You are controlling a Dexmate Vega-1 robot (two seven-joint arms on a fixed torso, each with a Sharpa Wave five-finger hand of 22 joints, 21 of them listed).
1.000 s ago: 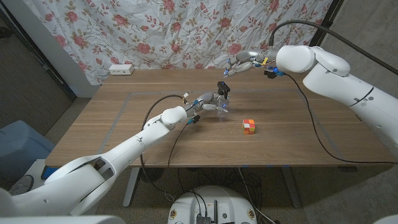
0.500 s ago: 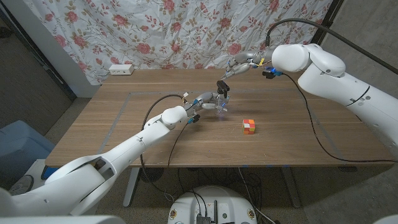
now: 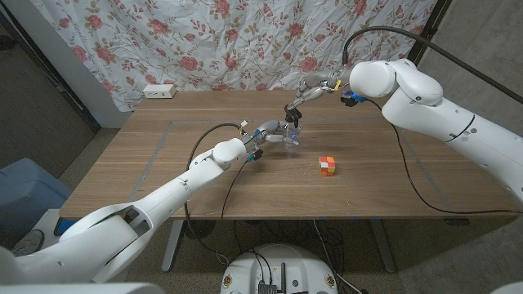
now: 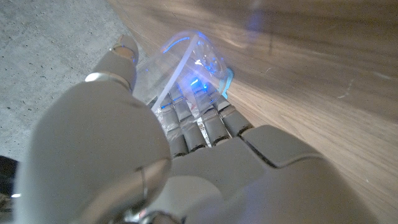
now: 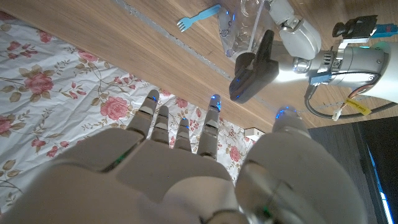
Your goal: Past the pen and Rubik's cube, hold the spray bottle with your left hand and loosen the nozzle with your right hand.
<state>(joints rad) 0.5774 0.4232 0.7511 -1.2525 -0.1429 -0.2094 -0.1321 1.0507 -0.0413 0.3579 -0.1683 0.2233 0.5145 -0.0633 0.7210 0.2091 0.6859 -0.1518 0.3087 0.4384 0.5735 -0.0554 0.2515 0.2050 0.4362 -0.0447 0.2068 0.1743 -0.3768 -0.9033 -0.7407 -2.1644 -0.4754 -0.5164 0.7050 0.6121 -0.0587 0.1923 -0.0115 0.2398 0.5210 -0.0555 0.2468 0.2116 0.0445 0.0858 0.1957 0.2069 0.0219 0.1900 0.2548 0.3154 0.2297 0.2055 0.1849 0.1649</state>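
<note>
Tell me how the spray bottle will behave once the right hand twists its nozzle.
The spray bottle looks clear and seemingly empty, so probably light. Its black nozzle makes it likely top-heavy and apt to tip. The left hand grips the body; smooth plastic may slip.

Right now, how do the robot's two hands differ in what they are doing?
The left hand grips the clear spray bottle low over the table, while the right hand holds nothing. The left hand's fingers wrap the bottle's body; the right hand's fingers are spread apart near the black nozzle, and contact can't be judged. The left arm reaches from the near side, the right from the far right. Both are pale grey and meet at the bottle.
</note>
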